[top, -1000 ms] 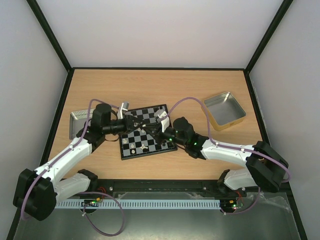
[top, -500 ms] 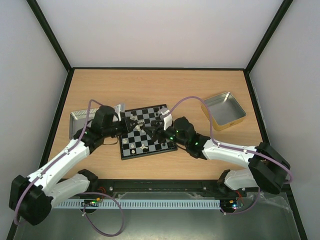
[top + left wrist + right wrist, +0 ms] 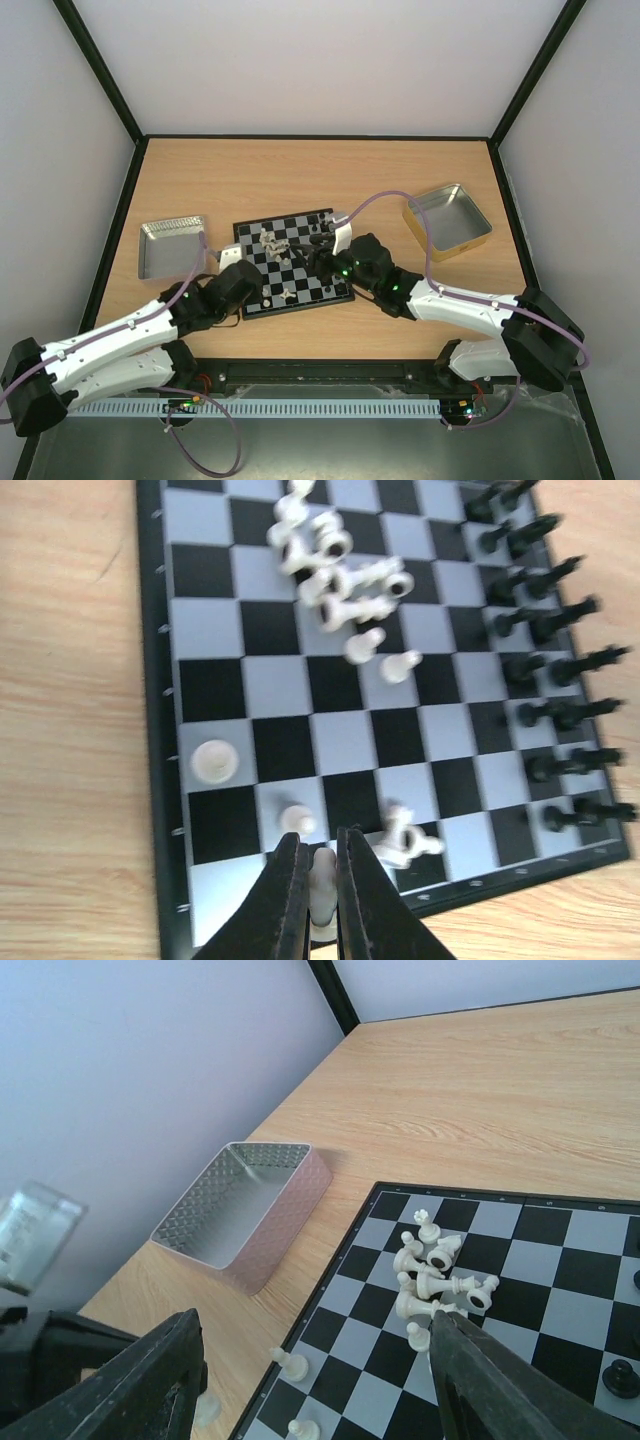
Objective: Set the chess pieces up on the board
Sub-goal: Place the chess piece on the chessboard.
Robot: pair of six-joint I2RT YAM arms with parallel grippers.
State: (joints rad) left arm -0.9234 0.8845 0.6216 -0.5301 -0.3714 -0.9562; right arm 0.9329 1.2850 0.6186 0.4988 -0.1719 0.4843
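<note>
Your left gripper (image 3: 320, 842) is closed on a cream-white piece (image 3: 322, 880) in the board (image 3: 345, 742)'s edge row, near one corner. Your right gripper (image 3: 315, 1325) hangs above the board with its jaws wide apart, holding nothing. A heap of white chess pieces (image 3: 335, 570) lies toppled toward the board's opposite end. The black pieces (image 3: 550, 660) stand in two rows along one side edge.

The top camera looks down on the board (image 3: 300, 222) from high and far behind the arms. The left wrist camera hangs close above it and the right wrist camera slants across it; all three share the board.
</note>
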